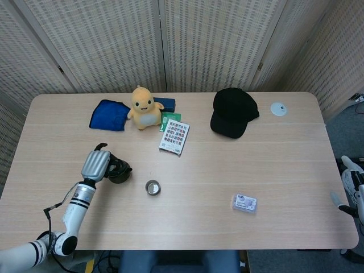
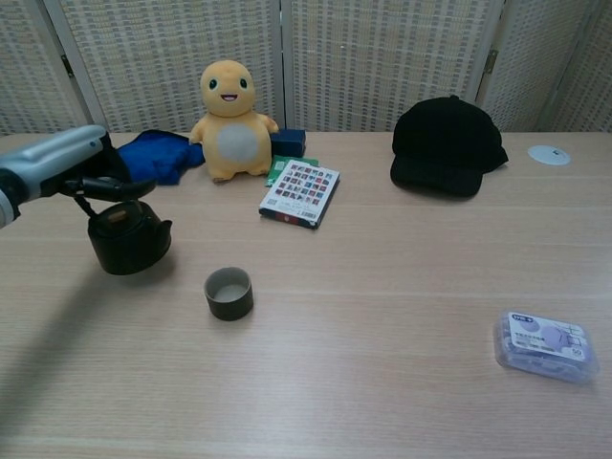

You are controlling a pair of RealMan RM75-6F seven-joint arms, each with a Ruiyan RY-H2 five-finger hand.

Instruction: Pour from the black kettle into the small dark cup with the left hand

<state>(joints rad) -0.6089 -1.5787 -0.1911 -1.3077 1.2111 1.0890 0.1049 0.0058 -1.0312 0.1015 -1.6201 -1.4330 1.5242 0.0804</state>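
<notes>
Now the surface (image 2: 382, 316) carries everything but the black kettle, and the small dark cup (image 2: 229, 293) is the landmark. Left of it and slightly farther back, the left hand (image 2: 72, 167) grips the handle of the black kettle (image 2: 128, 236). The right hand (image 1: 350, 190), far right of the cup, shows too little to tell its state.

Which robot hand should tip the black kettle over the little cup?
The left robot hand. It already holds the black kettle by its handle, close beside the small dark cup. The right robot hand hangs off the table's right edge.
</notes>
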